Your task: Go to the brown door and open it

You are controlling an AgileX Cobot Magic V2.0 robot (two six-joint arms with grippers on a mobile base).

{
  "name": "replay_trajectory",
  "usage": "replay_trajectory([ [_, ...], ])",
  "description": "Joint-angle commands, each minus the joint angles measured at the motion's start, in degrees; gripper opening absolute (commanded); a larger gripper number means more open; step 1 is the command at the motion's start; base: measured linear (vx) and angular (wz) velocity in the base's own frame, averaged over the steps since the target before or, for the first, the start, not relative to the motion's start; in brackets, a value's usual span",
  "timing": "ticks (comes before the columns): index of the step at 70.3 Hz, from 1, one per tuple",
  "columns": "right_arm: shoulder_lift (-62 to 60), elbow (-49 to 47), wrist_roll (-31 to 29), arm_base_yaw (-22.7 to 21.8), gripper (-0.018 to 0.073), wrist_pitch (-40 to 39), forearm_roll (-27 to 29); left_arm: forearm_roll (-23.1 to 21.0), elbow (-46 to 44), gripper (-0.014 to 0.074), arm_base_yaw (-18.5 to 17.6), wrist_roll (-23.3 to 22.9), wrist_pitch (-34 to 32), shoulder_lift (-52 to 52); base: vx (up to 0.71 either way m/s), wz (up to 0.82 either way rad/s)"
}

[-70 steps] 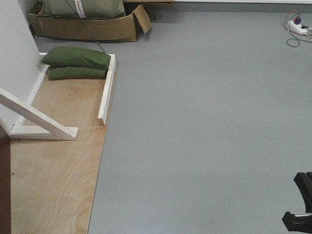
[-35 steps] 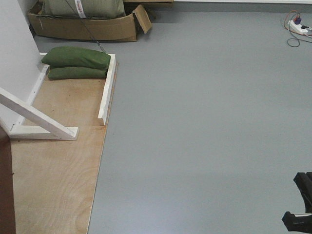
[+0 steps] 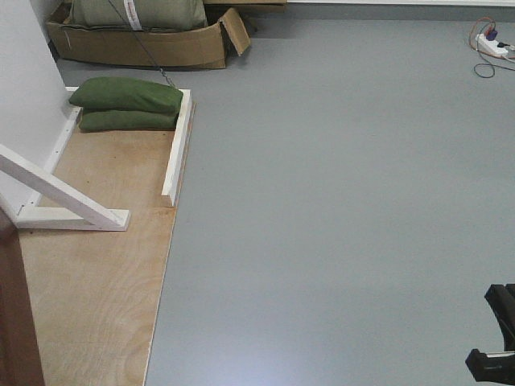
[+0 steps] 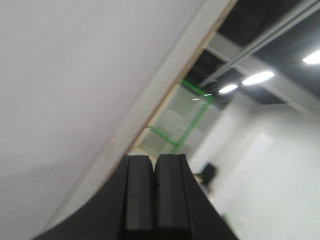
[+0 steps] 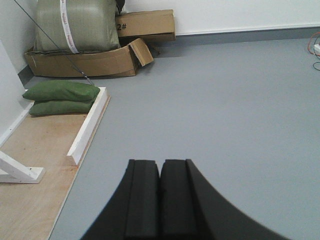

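Only a narrow reddish-brown strip of the brown door (image 3: 16, 322) shows, at the lower left edge of the front view; its handle is out of view. My left gripper (image 4: 154, 159) is shut with nothing between its pads and points upward along a pale wall panel (image 4: 75, 75) towards the ceiling. My right gripper (image 5: 160, 162) is also shut and empty, hovering over the grey floor (image 5: 225, 100). Neither wrist view shows the door.
A plywood base (image 3: 88, 297) with white wooden braces (image 3: 64, 197) lies at the left, weighted by two green sandbags (image 3: 125, 104). Behind them stands a cardboard box (image 3: 145, 44). A power strip (image 3: 491, 44) with cables lies far right. A black robot part (image 3: 495, 346) sits at the lower right.
The brown door strip at the lower left has grown wider in the front view. The grippers' black part at lower right has not moved.
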Motion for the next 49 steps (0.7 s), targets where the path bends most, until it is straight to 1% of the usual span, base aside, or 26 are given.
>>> replay_trajectory([
  [1, -0.9, 0.1, -0.6, -0.1, 0.0000, -4.6, -0.3, -3.0, -1.5, 0.0017, -0.5, -3.6, 14.5, -1.5, 0.00, 0.00],
  [13, -0.9, 0.1, -0.6, -0.1, 0.0000, -4.6, -0.3, -3.0, -1.5, 0.0017, -0.5, -8.0, 26.7, -2.6, 0.00, 0.00],
  [16, -0.9, 0.1, -0.6, -0.1, 0.0000, -4.6, -0.3, -3.0, -1.5, 0.0017, -0.5, -9.1, 30.9, -2.9, 0.00, 0.00],
  [26, -0.9, 0.1, -0.6, -0.1, 0.0000, -4.6, -0.3, -3.0, -1.5, 0.0017, -0.5, -14.2, 42.0, -3.1, 0.00, 0.00],
  [34, -0.9, 0.1, -0.6, -0.1, 0.0000, -4.6, -0.3, -3.0, -1.5, 0.0017, -0.5, -18.3, 52.2, -3.1, 0.00, 0.00],
  [39, -0.9, 0.1, -0.6, -0.1, 0.0000, -4.6, -0.3, -3.0, -1.5, 0.0017, -0.5, -20.5, 57.3, -3.0, 0.00, 0.00],
  [49, -0.9, 0.1, -0.6, -0.1, 0.0000, -4.6, -0.3, -3.0, -1.5, 0.0017, -0.5, -20.9, 67.1, -3.0, 0.00, 0.00],
])
